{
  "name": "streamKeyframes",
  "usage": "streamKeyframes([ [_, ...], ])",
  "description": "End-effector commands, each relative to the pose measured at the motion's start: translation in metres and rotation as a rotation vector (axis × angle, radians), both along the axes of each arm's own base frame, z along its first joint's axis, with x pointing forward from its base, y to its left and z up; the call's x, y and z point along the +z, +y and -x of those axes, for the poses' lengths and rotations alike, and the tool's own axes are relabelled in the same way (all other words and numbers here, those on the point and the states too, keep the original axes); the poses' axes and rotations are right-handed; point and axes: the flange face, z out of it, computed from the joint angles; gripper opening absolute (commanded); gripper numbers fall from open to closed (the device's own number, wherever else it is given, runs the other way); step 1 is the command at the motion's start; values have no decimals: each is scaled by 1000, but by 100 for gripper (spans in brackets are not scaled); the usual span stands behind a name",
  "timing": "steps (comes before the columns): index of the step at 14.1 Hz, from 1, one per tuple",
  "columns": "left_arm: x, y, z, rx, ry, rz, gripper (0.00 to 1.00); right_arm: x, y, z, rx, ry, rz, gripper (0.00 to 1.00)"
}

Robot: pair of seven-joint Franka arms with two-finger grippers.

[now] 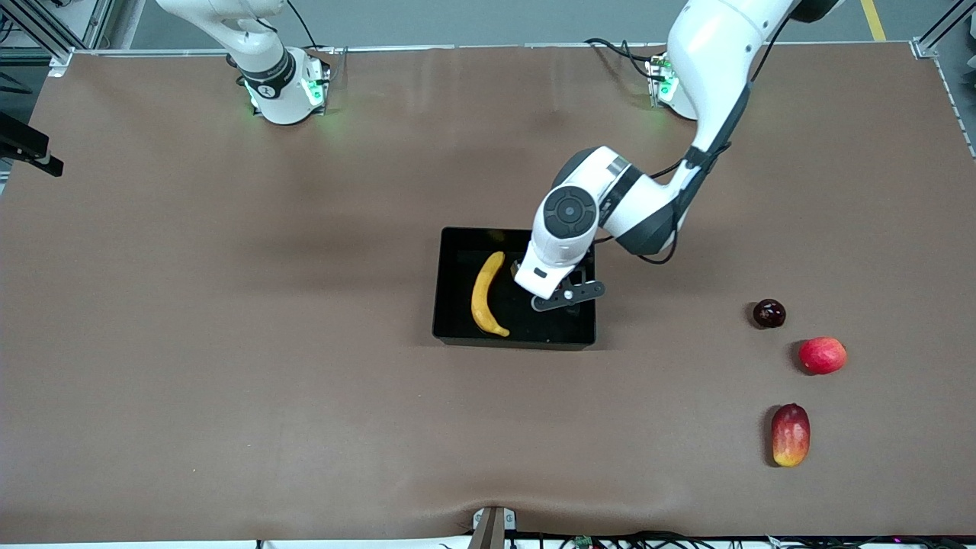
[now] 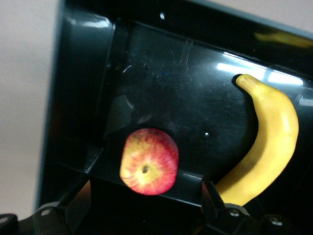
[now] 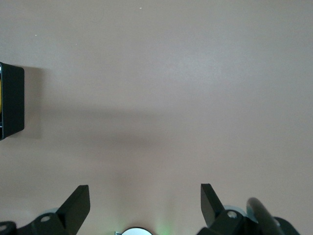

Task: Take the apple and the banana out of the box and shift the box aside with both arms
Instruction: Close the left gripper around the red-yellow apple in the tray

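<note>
The black box point(image 1: 526, 339) stands at the table's middle. The yellow banana point(image 1: 486, 293) lies in it, toward the right arm's end. My left gripper point(image 1: 562, 296) hangs low over the box's other half. In the left wrist view the box floor point(image 2: 156, 78) holds the red apple with yellow streaks point(image 2: 149, 161), which sits below the spread fingers of my left gripper point(image 2: 149, 185) without touching them, and the banana point(image 2: 269, 137) lies beside it. The arm hides the apple in the front view. My right gripper point(image 3: 145, 195) is open and empty over bare table, at the left edge of the front view.
A dark red round fruit point(image 1: 768, 313), a plain red round fruit point(image 1: 822, 355) and a red-and-yellow mango point(image 1: 790, 435) lie on the table toward the left arm's end. A corner of the box point(image 3: 10, 100) shows in the right wrist view.
</note>
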Motion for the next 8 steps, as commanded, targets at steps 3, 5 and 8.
streamKeyframes([
  [3, -50, 3, 13, 10, 4, -51, 100, 2, -2, 3, -16, 2, 3, 100],
  [5, -67, 7, 17, 3, -9, -52, 100, 2, -1, 3, -16, 4, 3, 100],
  [8, -66, 7, 15, 31, -28, -29, 11, 2, -1, 3, -17, 4, 2, 100],
])
